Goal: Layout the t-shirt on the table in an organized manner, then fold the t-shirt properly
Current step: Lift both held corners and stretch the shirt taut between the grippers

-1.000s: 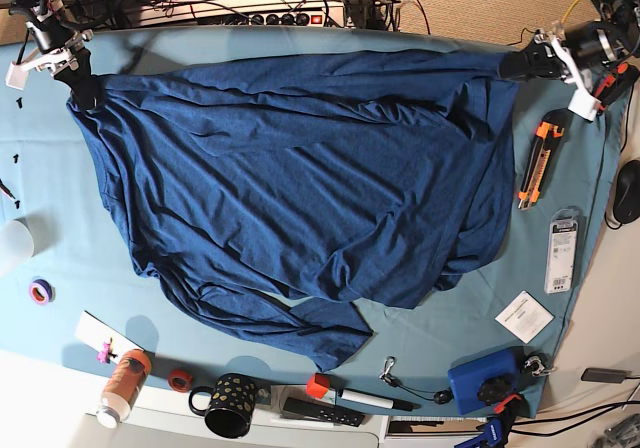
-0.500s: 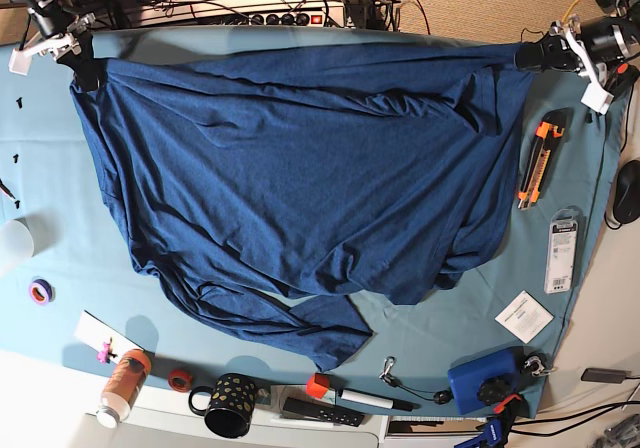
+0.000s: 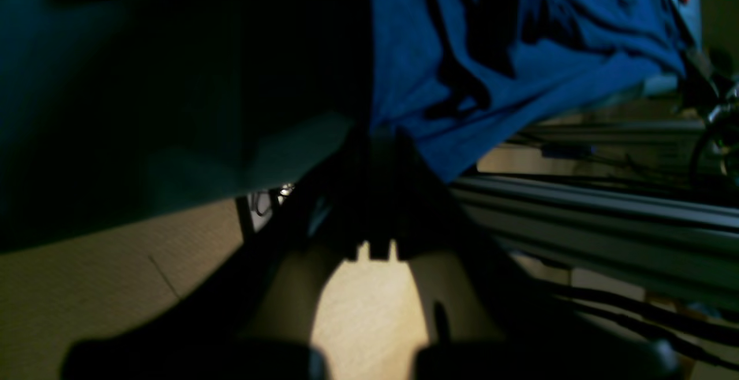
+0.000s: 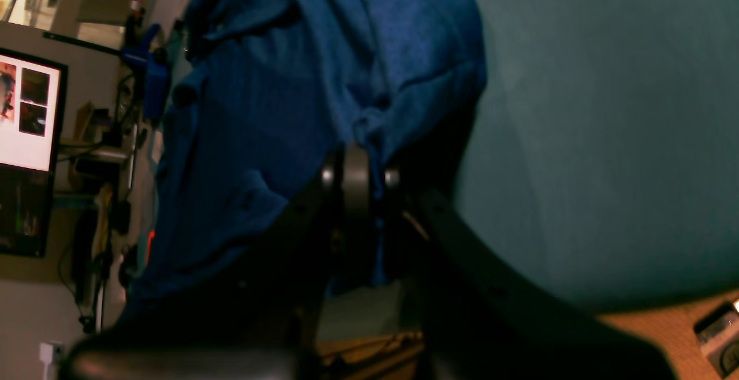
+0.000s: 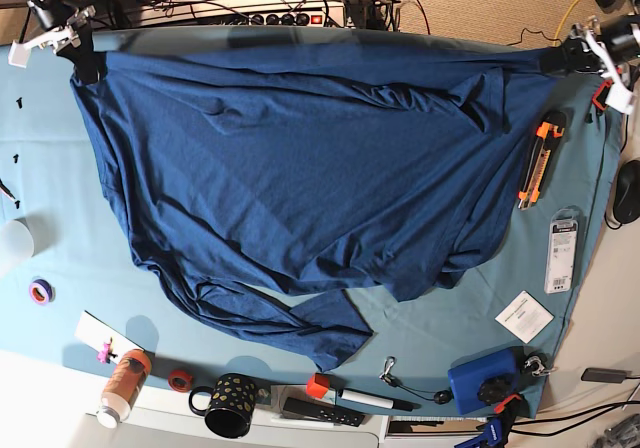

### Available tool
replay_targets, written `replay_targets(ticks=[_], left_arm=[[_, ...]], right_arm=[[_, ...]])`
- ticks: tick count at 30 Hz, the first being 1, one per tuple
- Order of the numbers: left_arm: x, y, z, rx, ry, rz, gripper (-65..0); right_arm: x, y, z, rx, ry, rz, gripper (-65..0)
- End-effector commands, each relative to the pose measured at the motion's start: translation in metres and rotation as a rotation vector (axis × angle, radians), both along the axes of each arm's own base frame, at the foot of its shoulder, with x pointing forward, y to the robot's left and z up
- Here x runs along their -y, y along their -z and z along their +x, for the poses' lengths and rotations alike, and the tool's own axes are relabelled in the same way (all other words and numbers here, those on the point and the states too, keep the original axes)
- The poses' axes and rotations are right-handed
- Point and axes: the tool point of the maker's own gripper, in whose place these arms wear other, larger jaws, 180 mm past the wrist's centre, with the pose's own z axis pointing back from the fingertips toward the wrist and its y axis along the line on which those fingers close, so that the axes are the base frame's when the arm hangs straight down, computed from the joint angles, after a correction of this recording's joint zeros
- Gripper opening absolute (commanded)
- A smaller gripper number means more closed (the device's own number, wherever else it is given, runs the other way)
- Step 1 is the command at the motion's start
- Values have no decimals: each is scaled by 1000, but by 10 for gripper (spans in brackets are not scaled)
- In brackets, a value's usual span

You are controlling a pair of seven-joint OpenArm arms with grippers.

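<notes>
Navy-blue heathered fabric, the large short-sleeved t-shirt (image 3: pixel 519 51), fills the upper right of the left wrist view; the left hand (image 3: pixel 378 137) is closed on its edge, dark and partly in shadow, at the rim of the light teal cloth-covered tabletop (image 3: pixel 144 155).

From the right wrist view, the right hand (image 4: pixel 355 178) is pinched shut on a bunched fold of the shirt, teal cloth spreading to the right.

Seen from the base view, the t-shirt (image 5: pixel 300 168) lies spread across the tabletop (image 5: pixel 60 238), its far edge stretched between the right hand (image 5: pixel 80 58) at the far left corner and the left hand (image 5: pixel 560 60) at the far right. An orange utility knife (image 5: pixel 535 158) lies just beside the shirt.
</notes>
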Motion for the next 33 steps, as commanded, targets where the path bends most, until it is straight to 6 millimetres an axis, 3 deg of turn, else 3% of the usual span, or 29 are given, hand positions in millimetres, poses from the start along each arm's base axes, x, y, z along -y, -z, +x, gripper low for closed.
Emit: replay_targets(ticks=[1, 10, 14, 18, 26, 33], left_arm=[[-6, -8, 2, 20, 7, 17, -650], [-6, -7, 0, 16, 6, 16, -650], [-6, -11, 9, 41, 5, 16, -650], [-5, -15, 20, 74, 3, 13, -650], [-5, -27, 44, 144, 2, 12, -650], [-5, -38, 62, 203, -5, 9, -650]], right_arm=[[8, -15, 4, 47, 5, -29, -650], [8, -17, 3, 60, 7, -21, -650], [7, -23, 8, 95, 9, -11, -650], [8, -21, 21, 90, 3, -30, -650], [8, -38, 56, 191, 3, -33, -650], [8, -35, 67, 174, -3, -54, -650]])
